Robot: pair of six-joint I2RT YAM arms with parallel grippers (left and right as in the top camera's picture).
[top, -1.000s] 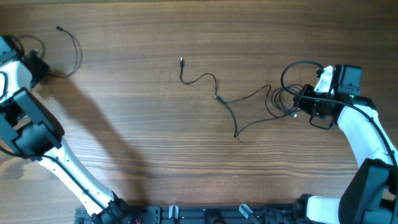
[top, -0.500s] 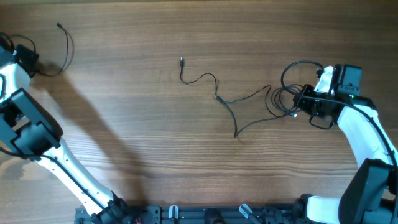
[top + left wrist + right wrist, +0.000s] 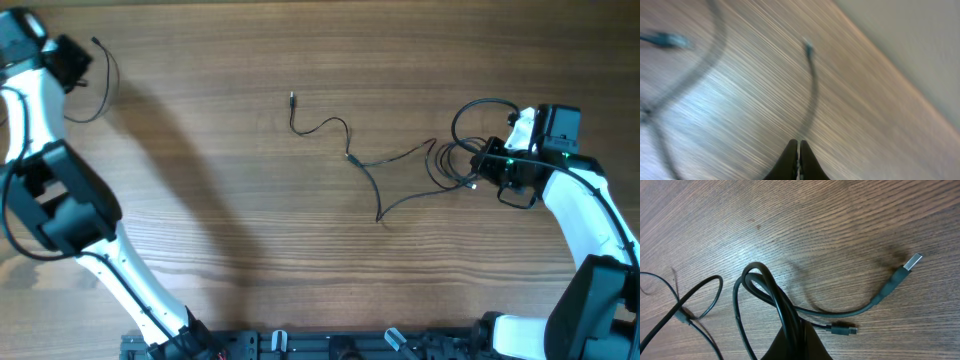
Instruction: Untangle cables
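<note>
Left jaws are clenched on one thin cable (image 3: 813, 95) at the far-left corner of the table (image 3: 220, 220), and its plug (image 3: 808, 47) trails free (wrist view is blurred, so don't trust fine detail). Right jaws are clenched on the knotted loop (image 3: 765, 292) at the right side. The USB plug (image 3: 910, 261) and small plug (image 3: 846, 329) lie loose beside it. The middle cable (image 3: 350, 157) runs from the centre into that knot.

My read: the left one looks separated, so set it down well apart from the rest. Then work the knot. Hold the loop low, pull slowly and feed plug ends back through. Yanking will likely cinch it tighter.
</note>
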